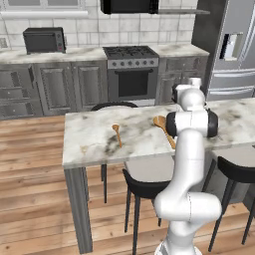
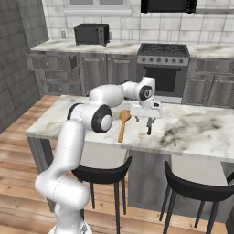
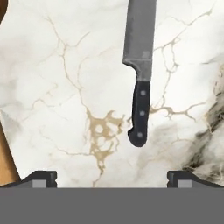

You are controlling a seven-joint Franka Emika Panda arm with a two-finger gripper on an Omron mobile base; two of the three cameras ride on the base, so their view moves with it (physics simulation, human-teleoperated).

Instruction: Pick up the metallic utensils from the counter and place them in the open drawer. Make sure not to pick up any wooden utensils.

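Knife (image 3: 140, 74) lies on the counter (image 3: 52, 87) at upper centre, below the open gripper (image 3: 111, 177) (empty), probably lined up for a grasp.

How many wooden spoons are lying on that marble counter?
2. A small spoon lies toward the counter's left end; a larger spoon lies beside the arm, left of the knife. The arm may hide more.

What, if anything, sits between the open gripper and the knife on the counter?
Nothing visible. The gripper hangs open above the knife, with bare marble counter below. The large wooden spoon lies off to one side, apart from the knife.
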